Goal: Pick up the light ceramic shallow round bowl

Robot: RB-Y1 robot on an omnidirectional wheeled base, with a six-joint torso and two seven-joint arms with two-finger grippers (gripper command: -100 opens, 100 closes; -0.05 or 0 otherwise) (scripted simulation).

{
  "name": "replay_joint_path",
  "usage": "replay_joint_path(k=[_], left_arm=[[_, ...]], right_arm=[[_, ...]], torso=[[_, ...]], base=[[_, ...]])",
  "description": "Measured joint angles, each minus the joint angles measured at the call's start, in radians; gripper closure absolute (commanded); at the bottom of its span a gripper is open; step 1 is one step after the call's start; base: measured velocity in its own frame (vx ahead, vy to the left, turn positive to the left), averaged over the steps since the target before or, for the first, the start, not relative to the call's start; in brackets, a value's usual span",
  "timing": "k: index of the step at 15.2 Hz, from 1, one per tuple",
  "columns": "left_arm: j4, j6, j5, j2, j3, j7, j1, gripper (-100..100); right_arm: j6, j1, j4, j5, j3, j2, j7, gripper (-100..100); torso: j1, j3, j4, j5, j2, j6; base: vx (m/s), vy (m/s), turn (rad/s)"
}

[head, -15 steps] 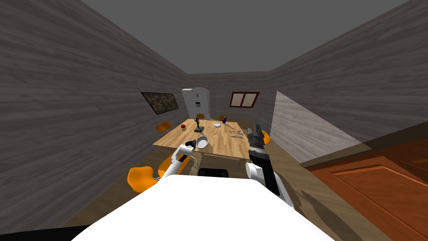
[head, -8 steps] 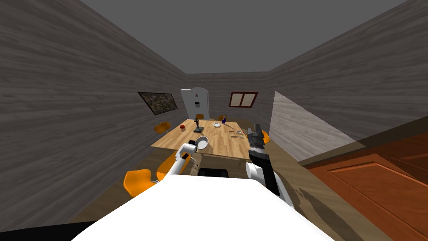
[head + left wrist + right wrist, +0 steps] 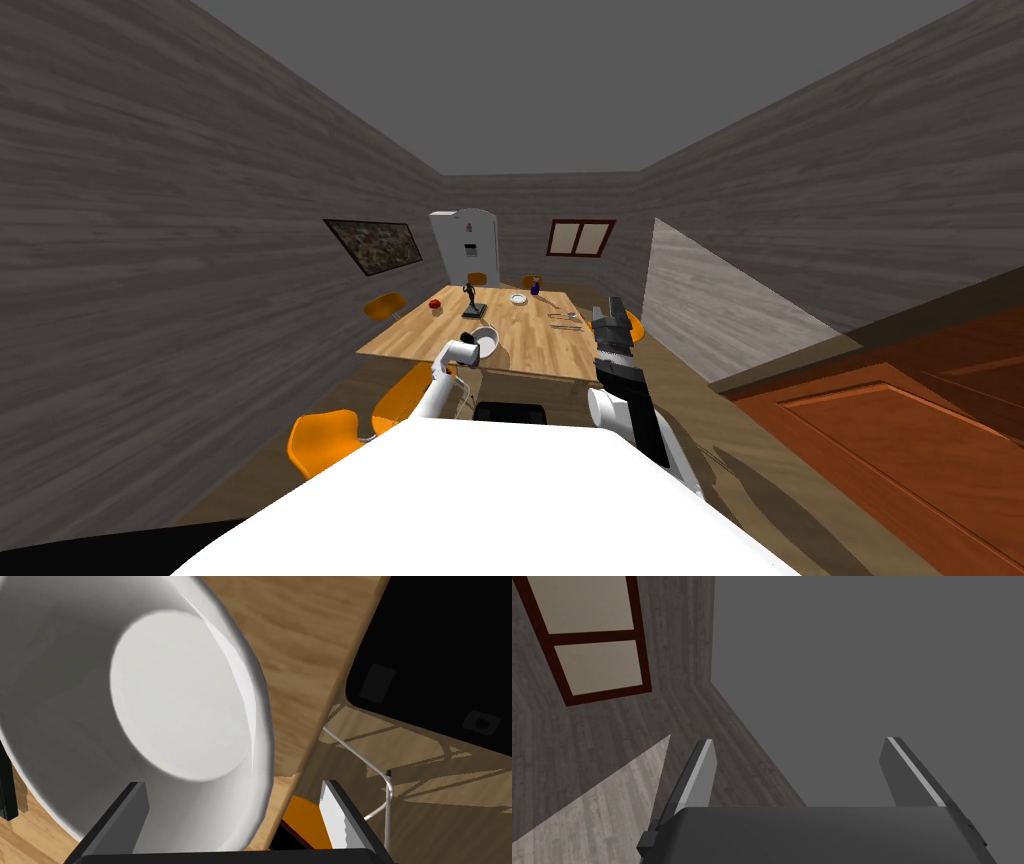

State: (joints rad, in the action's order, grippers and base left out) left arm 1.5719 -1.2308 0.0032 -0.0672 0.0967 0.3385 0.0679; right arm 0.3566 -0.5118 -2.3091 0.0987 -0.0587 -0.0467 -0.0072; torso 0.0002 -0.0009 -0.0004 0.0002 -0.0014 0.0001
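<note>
The left gripper [image 3: 232,786] is at the white bowl [image 3: 175,701], which sits at the near edge of the wooden table [image 3: 300,651], tipped so that its flat bottom and inner wall face the wrist camera. The fingers stand apart and straddle the bowl's wall. One crosses in front of the inside, while the other is outside the rim with a gap between them. I cannot tell whether the bowl rests on the table or is raised off it. An orange chair [image 3: 305,821] shows below the table's edge, between the fingers. The right gripper [image 3: 797,748] is held up near the table's right corner, fingers apart and holding nothing. Farther along the table stand a dark statuette [image 3: 473,300] and a small white plate [image 3: 519,298], well apart from the bowl.
</note>
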Motion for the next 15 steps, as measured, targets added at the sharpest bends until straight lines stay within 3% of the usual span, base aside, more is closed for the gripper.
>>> replay_joint_path(k=[3,8,9,15], left_arm=[[-0.013,-0.028,0.001,0.041,0.001,0.006,0.009,-100],[-0.081,0.036,0.003,0.042,-0.009,-0.006,0.013,-100],[-0.085,0.042,0.003,0.043,-0.01,-0.006,0.013,100],[-0.076,0.033,0.003,0.041,-0.008,-0.006,0.012,100]], right_arm=[[0.0,0.0,0.0,0.0,0.0,0.0,0.0,0],[0.0,0.0,0.0,0.0,0.0,0.0,0.0,0],[0.0,0.0,0.0,0.0,0.0,0.0,0.0,0],[0.0,0.0,0.0,0.0,0.0,0.0,0.0,0]], torso=[[0.0,0.0,0.0,0.0,0.0,0.0],[-0.001,-0.001,0.0,0.0,-0.001,0.0],[-0.001,0.0,0.0,0.0,-0.001,0.0],[0.0,0.002,0.002,0.0,0.002,0.0]], base=[[0.011,0.007,-0.004],[0.026,-0.01,0.007],[0.006,-0.003,0.001],[-0.008,0.002,-0.003]])
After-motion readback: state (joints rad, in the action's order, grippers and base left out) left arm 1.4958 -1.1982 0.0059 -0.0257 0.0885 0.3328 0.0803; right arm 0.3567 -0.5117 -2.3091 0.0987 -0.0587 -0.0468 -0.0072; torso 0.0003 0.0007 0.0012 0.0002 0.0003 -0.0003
